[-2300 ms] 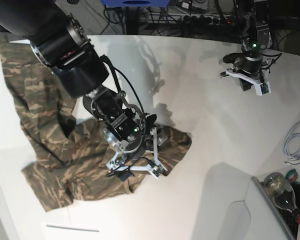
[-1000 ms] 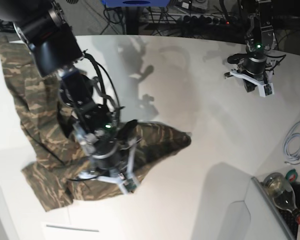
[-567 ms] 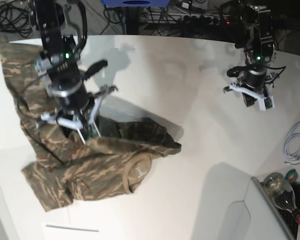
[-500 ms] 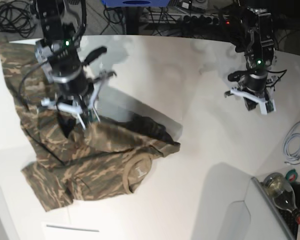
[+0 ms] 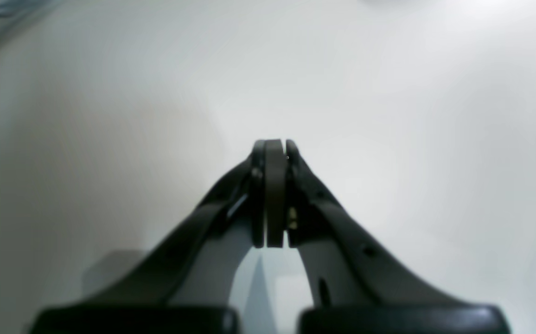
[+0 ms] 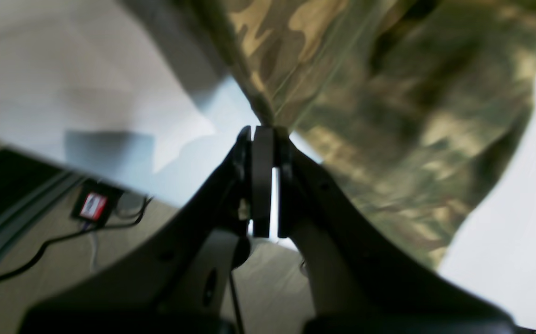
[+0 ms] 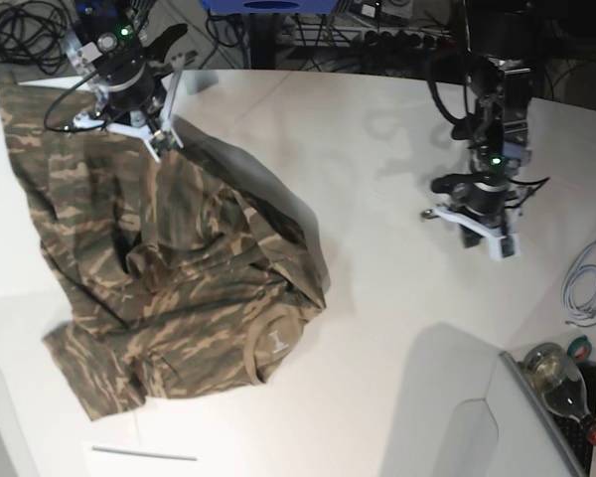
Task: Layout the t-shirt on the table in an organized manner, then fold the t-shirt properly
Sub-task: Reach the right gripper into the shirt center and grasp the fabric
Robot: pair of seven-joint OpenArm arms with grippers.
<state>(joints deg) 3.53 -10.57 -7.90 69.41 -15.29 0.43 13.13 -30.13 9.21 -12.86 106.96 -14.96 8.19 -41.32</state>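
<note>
Your right tool (image 6: 263,132) is clamped on a thin edge of the camouflage t-shirt (image 7: 179,278), holding that edge up near the far left corner of the white worktop (image 7: 377,199), while the rest of the garment lies bunched and creased across the left half of the surface with its tan inner collar (image 7: 276,338) turned up toward the near side. The pinch looks narrow, judging from the right wrist view, where only a small peak of cloth enters between the closed jaws, so a hard pull could let the fabric slip out and drop in a fresh heap. You are also close to the worktop's far edge; in that wrist view the floor and cables (image 6: 41,250) show just beyond the surface, so carrying the cloth further that way risks draping it over the side. Because the lower layers are folded over one another, dragging from this one point may tighten the twist rather than spread the shirt flat. Your left tool (image 5: 272,153) is shut on nothing and hangs over bare worktop, well apart from the shirt, so nothing anchors the opposite side; the whole garment may slide instead of stretching out
</note>
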